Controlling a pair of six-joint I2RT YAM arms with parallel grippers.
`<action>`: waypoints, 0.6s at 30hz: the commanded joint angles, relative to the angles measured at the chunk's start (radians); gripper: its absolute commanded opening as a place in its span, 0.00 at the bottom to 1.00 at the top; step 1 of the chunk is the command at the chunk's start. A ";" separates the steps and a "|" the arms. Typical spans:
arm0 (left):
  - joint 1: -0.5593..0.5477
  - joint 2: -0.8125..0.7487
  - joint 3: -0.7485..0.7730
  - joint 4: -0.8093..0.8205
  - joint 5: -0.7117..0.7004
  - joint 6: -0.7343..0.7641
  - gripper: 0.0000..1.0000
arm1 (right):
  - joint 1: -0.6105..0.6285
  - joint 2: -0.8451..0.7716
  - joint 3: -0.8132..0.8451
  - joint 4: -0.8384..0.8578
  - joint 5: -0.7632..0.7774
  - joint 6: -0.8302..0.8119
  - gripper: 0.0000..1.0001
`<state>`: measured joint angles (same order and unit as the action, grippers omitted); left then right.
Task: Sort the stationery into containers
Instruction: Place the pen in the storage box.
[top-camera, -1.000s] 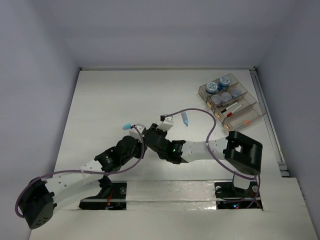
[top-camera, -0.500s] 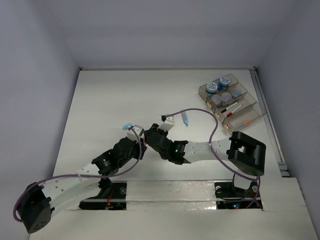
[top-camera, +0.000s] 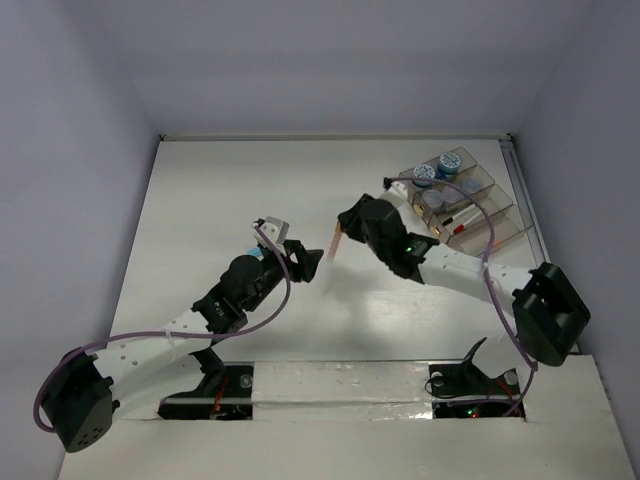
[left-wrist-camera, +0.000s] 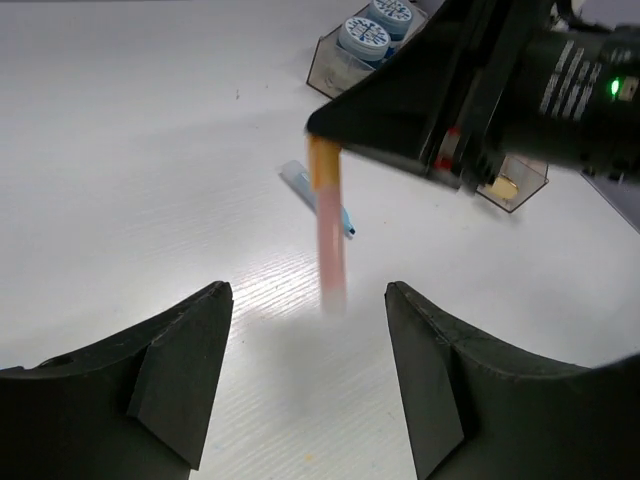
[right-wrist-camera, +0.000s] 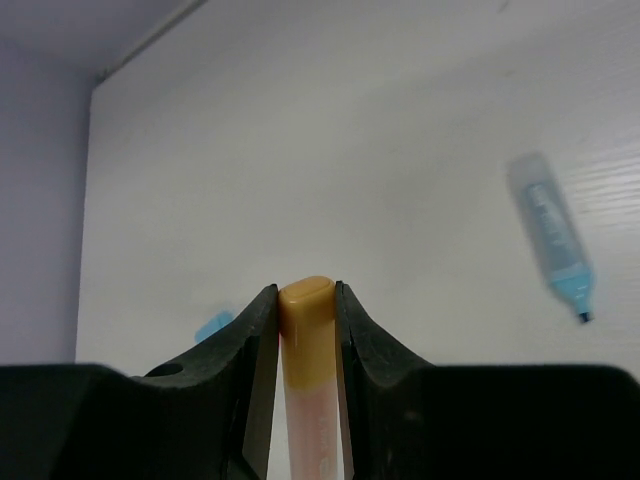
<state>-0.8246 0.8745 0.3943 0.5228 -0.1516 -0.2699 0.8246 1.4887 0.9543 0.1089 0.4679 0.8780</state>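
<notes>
My right gripper (top-camera: 338, 234) is shut on a pink stick with an orange cap (right-wrist-camera: 305, 310) and holds it above the table, the stick (top-camera: 332, 245) hanging down and left. My left gripper (left-wrist-camera: 308, 292) faces it, open and empty, with the stick's lower end (left-wrist-camera: 331, 250) just ahead of the jaws. A blue stick (left-wrist-camera: 316, 196) lies on the table beyond. A light-blue eraser (top-camera: 252, 252) peeks out beside the left arm. The smoky organiser tray (top-camera: 497, 232) at the right holds jars with blue lids (top-camera: 424, 174) and pens.
The white wall edge runs along the back of the table (top-camera: 330, 137). A rail (top-camera: 540, 260) borders the table's right side beyond the tray. The right arm's cable (top-camera: 490, 260) loops over the table near the tray.
The left gripper has opened and let go of the pink stick. The right gripper has carried the stick up and to the right, away from the left gripper and towards the tray.
</notes>
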 joint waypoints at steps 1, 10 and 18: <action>-0.004 -0.015 0.023 0.085 0.020 0.005 0.60 | -0.111 -0.103 -0.031 -0.035 -0.040 -0.022 0.00; -0.004 0.052 0.035 0.097 0.030 -0.015 0.78 | -0.623 -0.404 -0.176 -0.179 -0.046 -0.165 0.00; -0.004 0.095 0.040 0.106 0.006 -0.002 0.84 | -0.984 -0.375 -0.184 -0.209 -0.104 -0.217 0.00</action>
<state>-0.8246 0.9806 0.3943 0.5678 -0.1360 -0.2741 -0.0906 1.1118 0.7818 -0.0788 0.3988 0.7082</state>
